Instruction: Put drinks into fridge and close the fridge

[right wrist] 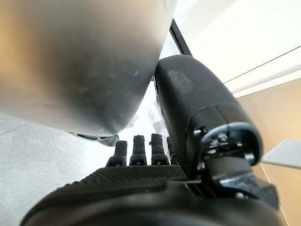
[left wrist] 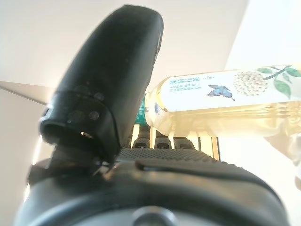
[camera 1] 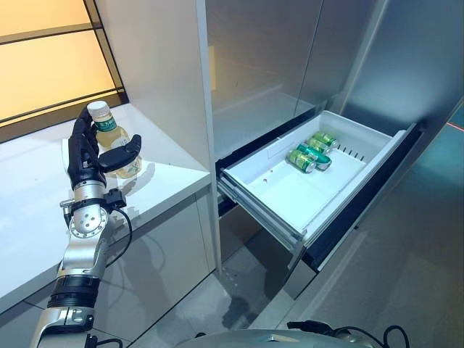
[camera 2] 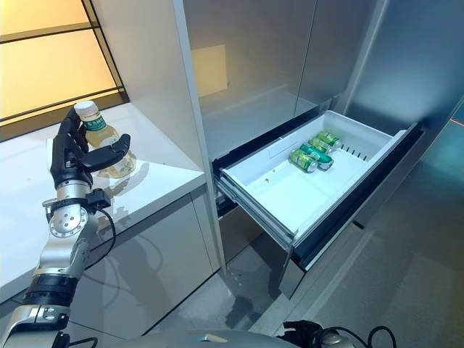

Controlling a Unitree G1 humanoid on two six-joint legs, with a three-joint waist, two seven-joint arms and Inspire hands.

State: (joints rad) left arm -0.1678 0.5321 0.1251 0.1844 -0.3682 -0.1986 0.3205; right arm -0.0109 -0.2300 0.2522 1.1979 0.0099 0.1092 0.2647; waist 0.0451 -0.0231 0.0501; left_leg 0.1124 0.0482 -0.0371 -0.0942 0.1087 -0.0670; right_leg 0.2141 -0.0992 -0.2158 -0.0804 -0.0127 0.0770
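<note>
A tall white panel [camera 1: 156, 80] rises between the white surface [camera 1: 36, 210] and the fridge [camera 1: 290, 58], standing at about 3 o'clock from the bottle [camera 1: 116, 141] and walling it off from the open drawer [camera 1: 319, 181]. Behind the surface, at 12 o'clock, runs a dark-framed window [camera 1: 51, 51] with a warm orange glow.

The bottle, clear with pale yellow drink and a white cap, stands upright on the surface near its front right corner. The left robot hand [camera 1: 90, 152] is around it: the fingers rise behind the bottle and the thumb crosses its front, but the hand is still open about the bottle. In the left wrist view the bottle [left wrist: 225, 101] lies across the fingers with the thumb [left wrist: 113, 80] beside it.

The drawer is pulled out low from the fridge, at 4 o'clock from the bottle. Its white tray holds three green cans [camera 1: 312, 152] lying on their sides together at the far right end; the rest of the tray floor is bare.

The right robot hand [right wrist: 141, 179] shows clearly only in its own wrist view, fingers straight and holding nothing, hanging above a grey floor [right wrist: 33, 150].
</note>
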